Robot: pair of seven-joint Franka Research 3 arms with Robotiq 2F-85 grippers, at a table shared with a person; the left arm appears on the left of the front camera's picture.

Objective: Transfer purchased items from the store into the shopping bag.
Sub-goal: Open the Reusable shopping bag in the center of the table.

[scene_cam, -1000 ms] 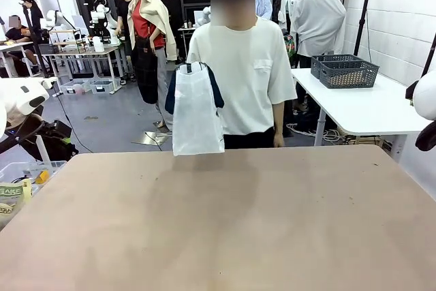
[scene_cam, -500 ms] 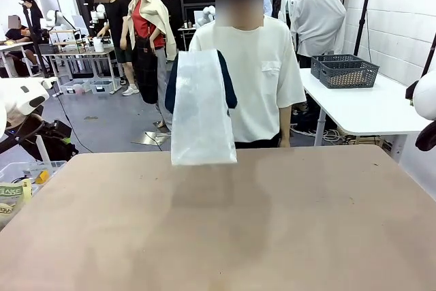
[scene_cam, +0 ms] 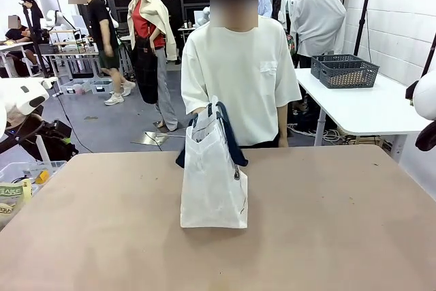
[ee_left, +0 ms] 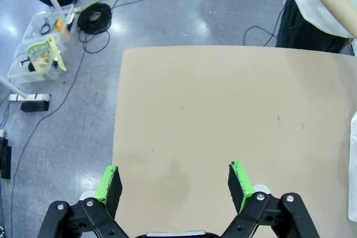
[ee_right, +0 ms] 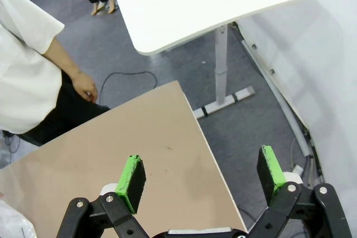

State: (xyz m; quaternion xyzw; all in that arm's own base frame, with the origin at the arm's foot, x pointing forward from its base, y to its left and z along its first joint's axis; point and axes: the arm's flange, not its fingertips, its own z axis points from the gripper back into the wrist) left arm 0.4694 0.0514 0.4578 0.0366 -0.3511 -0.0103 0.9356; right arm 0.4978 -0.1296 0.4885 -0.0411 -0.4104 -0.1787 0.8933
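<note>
Stage: early, judged | translucent whitish plastic shopping bag with navy strap handles (scene_cam: 213, 182) standing mid brown bench (scene_cam: 327, 223), person's hand (scene_cam: 198, 110) holding its top at 12 o'clock | left end effector (ee_left: 174, 179) and right end effector (ee_right: 203, 174) hanging released, gripping nothing | item transfer looking wholly pending

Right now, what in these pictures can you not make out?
- Inside of the shopping bag, front view: its whitish walls hide any contents.
- The shopping bag, left wrist view: cut off by the right edge.
- The grey baskets on the far white table, front view: contents too small.
</note>
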